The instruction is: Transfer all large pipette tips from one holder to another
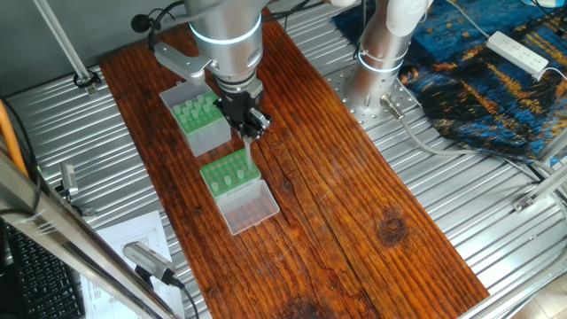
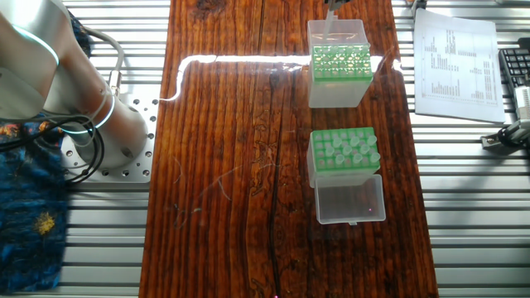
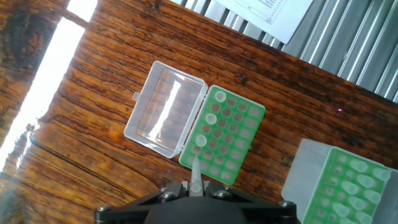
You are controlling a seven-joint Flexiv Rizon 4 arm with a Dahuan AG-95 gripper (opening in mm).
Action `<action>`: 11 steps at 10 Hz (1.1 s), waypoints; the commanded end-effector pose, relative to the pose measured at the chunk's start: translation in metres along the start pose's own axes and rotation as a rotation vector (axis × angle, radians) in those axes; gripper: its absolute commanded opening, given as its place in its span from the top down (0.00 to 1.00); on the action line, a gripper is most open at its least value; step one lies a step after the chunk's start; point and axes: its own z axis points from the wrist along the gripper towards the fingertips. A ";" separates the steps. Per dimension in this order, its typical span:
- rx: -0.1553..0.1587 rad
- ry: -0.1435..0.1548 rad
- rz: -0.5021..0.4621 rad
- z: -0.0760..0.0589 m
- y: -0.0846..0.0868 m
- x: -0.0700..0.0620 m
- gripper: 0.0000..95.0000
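Dark reddish wood worktop [image 1: 354, 186] sitting on a ribbed metal surface [image 1: 496, 213]. There's a printed paper sheet [image 2: 455, 66], a blue patterned cloth [image 1: 478, 71] with a white power strip [image 1: 520, 52] on it, and window glare [image 2: 248, 62] across the wood.

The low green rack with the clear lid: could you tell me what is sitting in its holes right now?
In the low green rack, three pale tips sit along the column beside the open clear lid. The other visible holes look empty; the nearest edge is crossed by another tip, which the gripper holds.
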 end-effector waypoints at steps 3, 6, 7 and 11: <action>0.003 0.000 -0.007 0.001 0.000 0.001 1.00; 0.002 0.000 -0.007 0.005 0.001 0.003 1.00; 0.001 0.000 -0.007 0.006 0.001 0.004 1.00; 0.006 -0.008 -0.014 0.015 0.000 0.007 1.00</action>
